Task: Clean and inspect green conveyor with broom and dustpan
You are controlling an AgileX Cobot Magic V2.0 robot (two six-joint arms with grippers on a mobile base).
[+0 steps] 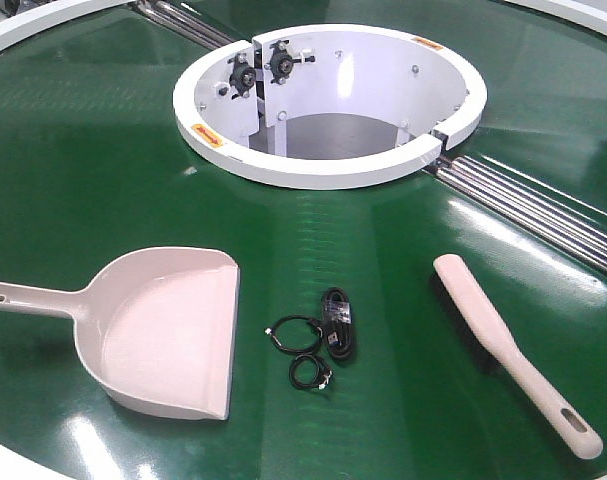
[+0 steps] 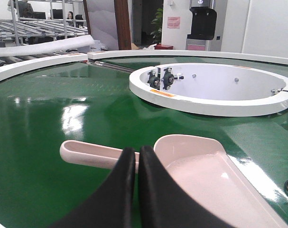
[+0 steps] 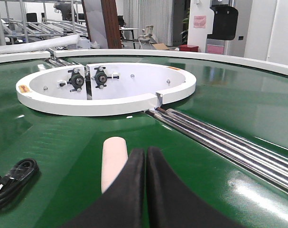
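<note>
The green conveyor (image 1: 83,170) fills the front view, with its white ring opening (image 1: 328,170) at the back. The beige dustpan (image 1: 173,335) lies at the front left, handle pointing left. The beige broom (image 1: 493,340) lies at the front right, handle tip toward the front edge. Neither gripper shows in the front view. In the left wrist view my left gripper (image 2: 136,151) is shut and empty, above the belt in front of the dustpan (image 2: 205,166) where its handle (image 2: 87,153) joins. In the right wrist view my right gripper (image 3: 146,151) is shut and empty, beside the broom (image 3: 113,159).
Black coiled cables (image 1: 323,335) lie on the belt between dustpan and broom, and they also show in the right wrist view (image 3: 13,180). Metal rollers (image 1: 543,210) run from the ring toward the right. The belt's white rim (image 1: 13,460) curves along the front left.
</note>
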